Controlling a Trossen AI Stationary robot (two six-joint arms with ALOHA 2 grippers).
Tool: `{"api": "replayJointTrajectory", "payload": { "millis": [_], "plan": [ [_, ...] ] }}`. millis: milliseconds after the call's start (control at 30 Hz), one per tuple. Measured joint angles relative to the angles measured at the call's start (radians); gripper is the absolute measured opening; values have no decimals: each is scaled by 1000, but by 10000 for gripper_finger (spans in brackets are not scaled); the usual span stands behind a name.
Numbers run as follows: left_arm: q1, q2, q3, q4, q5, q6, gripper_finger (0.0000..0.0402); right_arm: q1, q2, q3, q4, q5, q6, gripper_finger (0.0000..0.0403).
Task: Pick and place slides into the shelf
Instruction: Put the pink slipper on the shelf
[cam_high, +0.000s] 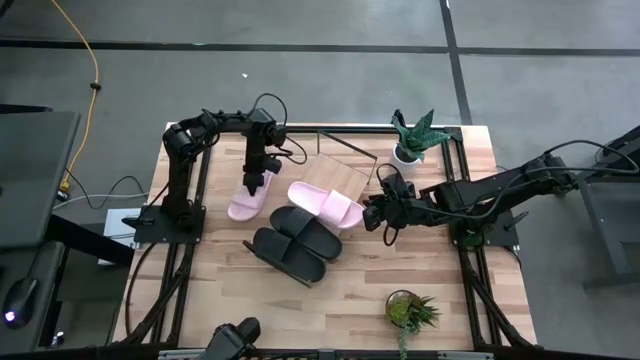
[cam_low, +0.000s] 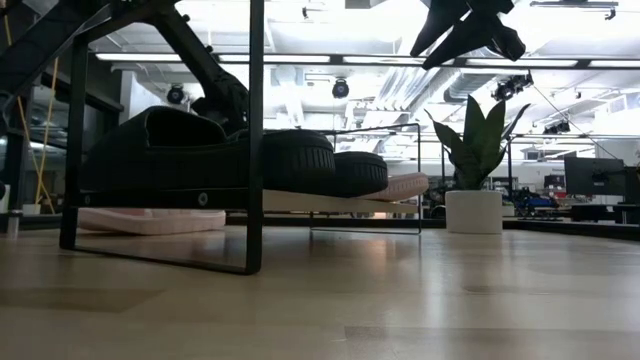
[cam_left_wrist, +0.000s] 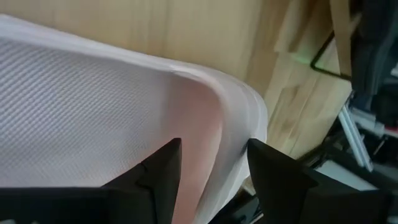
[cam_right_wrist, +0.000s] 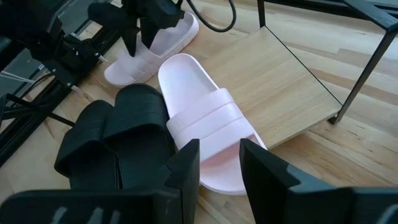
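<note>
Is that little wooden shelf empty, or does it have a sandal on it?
Not empty: two black sandals lie on the shelf, and one pink sandal lies partly on it, its front overhanging the edge.

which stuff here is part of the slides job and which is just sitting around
Part of the job:
- two pink slides
- two black slides
- shelf
- left gripper, open over a pink slide
- right gripper, open beside the other pink slide

Just sitting around:
- potted plant at the far edge
- small plant at the near edge
</note>
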Motion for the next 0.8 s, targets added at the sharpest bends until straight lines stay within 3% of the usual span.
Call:
{"api": "replayJointTrajectory", "payload": {
  "millis": [800],
  "plan": [
    [0,0,0,25,52,-35,172,0,0,0,3,-5,11,105]
  ]
}}
